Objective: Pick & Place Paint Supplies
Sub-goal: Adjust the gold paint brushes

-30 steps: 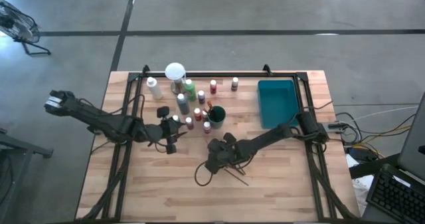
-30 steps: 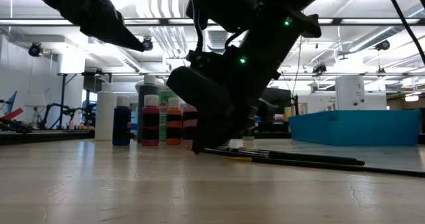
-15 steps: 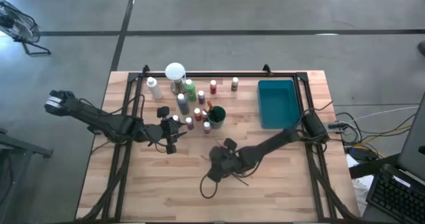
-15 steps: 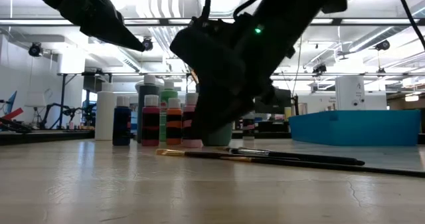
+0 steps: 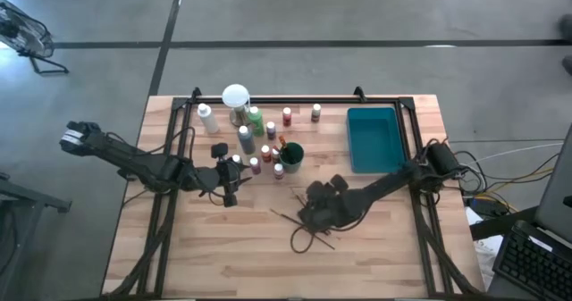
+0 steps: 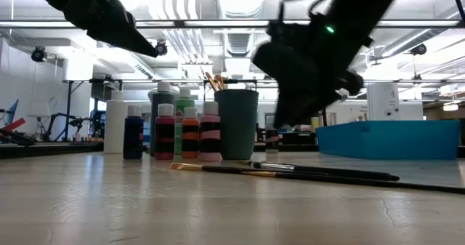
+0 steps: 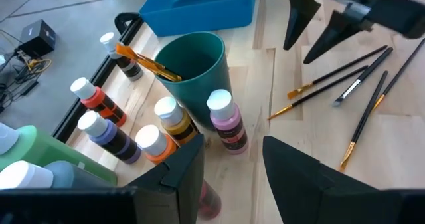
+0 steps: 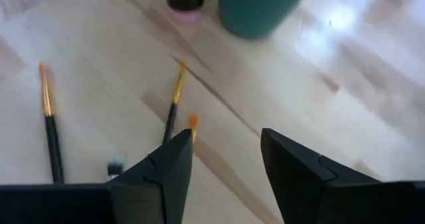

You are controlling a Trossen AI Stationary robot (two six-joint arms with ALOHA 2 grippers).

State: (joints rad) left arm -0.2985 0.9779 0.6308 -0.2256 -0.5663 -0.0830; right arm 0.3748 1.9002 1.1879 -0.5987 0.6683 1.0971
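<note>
Wooden plank tabletop [image 5: 206,256] with a black frame along its edges. Rectangular teal tray [image 5: 372,138] lies near the far right corner. Round white-topped object on a metal base [image 5: 236,99] stands at the far edge. Grey concrete floor [image 5: 295,15] beyond.

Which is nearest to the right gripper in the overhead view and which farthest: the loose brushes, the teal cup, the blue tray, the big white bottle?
From the right gripper, open above the table:
1. Loose brushes, on the wood right beside it.
2. Teal cup, further back, among the bottles.
3. Blue tray, back right.
4. Big white bottle, back left, plainly farthest.
</note>
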